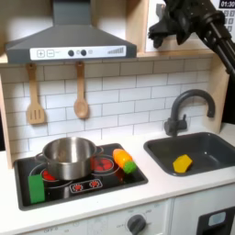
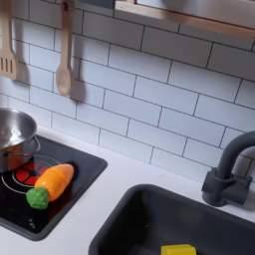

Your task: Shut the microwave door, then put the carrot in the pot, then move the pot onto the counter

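Steel pot (image 1: 69, 158) sat on the black hob (image 1: 83, 188), w/ carrot (image 2: 53, 182) just beside it toward the sink (image 1: 204, 151). Gripper (image 1: 162, 35) hung high above the sink near the microwave (image 1: 226, 11); it was open and empty. White counter (image 2: 105, 217) surrounded hob. Legible writing: 01:30 on the microwave display.

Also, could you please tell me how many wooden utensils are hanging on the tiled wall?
2. A slotted spatula hangs toward the first exterior view's left, and a wooden spoon hangs just to its right, both below the range hood. None looks hidden.
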Robot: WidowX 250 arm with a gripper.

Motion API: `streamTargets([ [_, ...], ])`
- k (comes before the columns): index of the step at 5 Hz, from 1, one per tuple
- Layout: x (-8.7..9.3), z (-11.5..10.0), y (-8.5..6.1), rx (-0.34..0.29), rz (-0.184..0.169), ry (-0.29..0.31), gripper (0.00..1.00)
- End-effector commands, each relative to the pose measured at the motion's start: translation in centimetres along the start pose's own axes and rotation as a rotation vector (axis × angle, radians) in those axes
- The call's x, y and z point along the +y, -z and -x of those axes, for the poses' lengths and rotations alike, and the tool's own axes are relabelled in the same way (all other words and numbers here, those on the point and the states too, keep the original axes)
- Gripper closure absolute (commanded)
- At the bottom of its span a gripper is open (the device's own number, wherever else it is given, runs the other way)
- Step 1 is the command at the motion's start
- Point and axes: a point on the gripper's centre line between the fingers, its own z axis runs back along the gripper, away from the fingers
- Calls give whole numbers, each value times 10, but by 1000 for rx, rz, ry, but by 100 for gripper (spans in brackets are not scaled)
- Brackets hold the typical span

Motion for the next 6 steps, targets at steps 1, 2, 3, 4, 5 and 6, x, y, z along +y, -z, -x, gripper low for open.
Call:
streamTargets([
  [1, -2, -14, 5, -13, -25, 12, 0],
  [2, 5, -16, 5, -14, -100, 21, 0],
  [3, 3, -19, 2, -15, -127, 39, 21],
  [4, 4, -15, 1, -7, -141, 35, 100],
  [5, 8, -12, 3, -1, -153, 37, 100],
  [6, 9, -7, 1, 7, -150, 36, 100],
])
